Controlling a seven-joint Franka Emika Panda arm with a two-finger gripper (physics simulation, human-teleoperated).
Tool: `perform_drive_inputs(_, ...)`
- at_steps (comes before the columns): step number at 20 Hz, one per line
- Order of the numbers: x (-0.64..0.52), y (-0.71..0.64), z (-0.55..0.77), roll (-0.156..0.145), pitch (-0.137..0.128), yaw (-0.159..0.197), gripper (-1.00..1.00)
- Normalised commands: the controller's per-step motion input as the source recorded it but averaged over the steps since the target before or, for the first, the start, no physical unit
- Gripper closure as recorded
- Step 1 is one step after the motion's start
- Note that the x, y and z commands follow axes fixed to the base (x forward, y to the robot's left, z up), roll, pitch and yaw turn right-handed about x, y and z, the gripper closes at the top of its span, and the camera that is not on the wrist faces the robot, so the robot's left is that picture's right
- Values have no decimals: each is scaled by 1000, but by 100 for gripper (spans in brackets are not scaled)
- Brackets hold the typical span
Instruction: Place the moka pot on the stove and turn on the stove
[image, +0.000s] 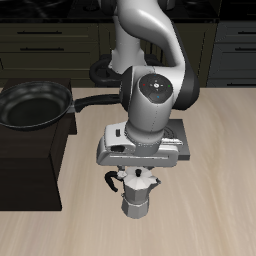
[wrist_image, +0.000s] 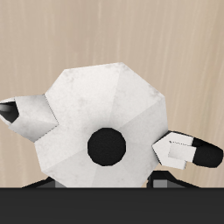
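The moka pot (image: 137, 196) stands upright on the wooden table near its front edge, silver and faceted, with a black handle. In the wrist view its lid (wrist_image: 101, 114) fills the frame, with the black knob (wrist_image: 107, 144) in the middle and the handle (wrist_image: 184, 151) at one side. My gripper (image: 137, 172) hangs straight above the pot, open, with its fingers on either side of the pot's top. It holds nothing. The stove (image: 186, 140) lies just behind the pot, mostly hidden by my arm. Its knob is not in view.
A black frying pan (image: 35, 103) sits on a dark low cabinet (image: 30, 165) beside the pot, its handle pointing toward my arm. Dark drawers line the back wall.
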Motion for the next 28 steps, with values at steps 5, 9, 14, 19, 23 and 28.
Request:
perform_drive_inputs(5,-3,4,146,7,-26,11,100)
perform_drive_inputs(9,19,-17,173,-12,-25,-7,100)
perform_drive_inputs(14,0,25,41,9,-10,1,100)
perform_drive_inputs(19,-70,52,62,-1,-23,-14,100)
perform_drive_inputs(23,-165,39,193,6,-27,11,100)
perform_drive_inputs(28,-200,17,274,6,-39,12,100)
